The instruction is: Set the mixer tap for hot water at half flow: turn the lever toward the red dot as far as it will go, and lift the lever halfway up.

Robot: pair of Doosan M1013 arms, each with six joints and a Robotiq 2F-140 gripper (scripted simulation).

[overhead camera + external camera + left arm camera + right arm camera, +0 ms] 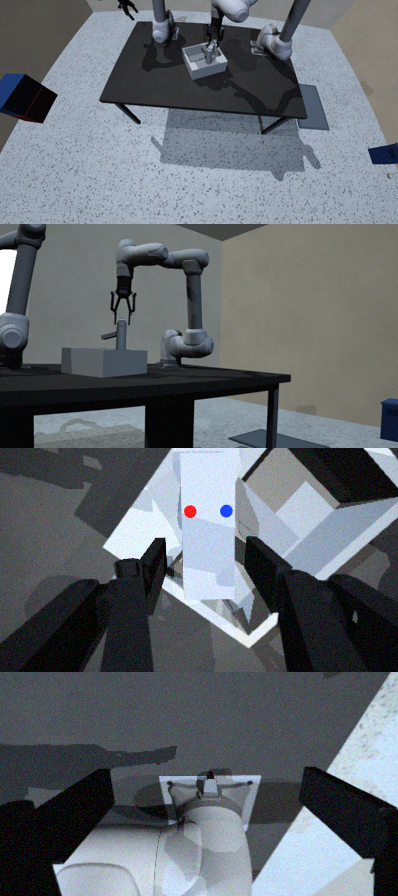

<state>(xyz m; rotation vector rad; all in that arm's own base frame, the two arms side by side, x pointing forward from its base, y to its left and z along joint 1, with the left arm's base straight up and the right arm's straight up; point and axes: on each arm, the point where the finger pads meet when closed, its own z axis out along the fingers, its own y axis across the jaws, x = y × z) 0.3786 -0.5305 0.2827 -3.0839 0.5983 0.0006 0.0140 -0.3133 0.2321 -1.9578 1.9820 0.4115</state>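
Note:
The tap [208, 58] [121, 337] stands upright in a grey open box [210, 70] [124, 364]. Its flat lever [209, 560] [213, 42] [121, 319] points straight down the left wrist view; its tilt is hard to tell. A red dot [190, 511] is on the left of its top and a blue dot [226, 511] on the right. My left gripper [206, 553] [122, 323] is partly open, its fingers either side of the lever with gaps showing in the left wrist view. My right gripper [207, 785] [135, 16] is wide open and empty, far from the tap.
The spout [109, 335] sticks out sideways above the box. The black table [158, 87] [226, 382] carries the box and both arm bases. One arm base [215, 822] lies below my right gripper in the right wrist view.

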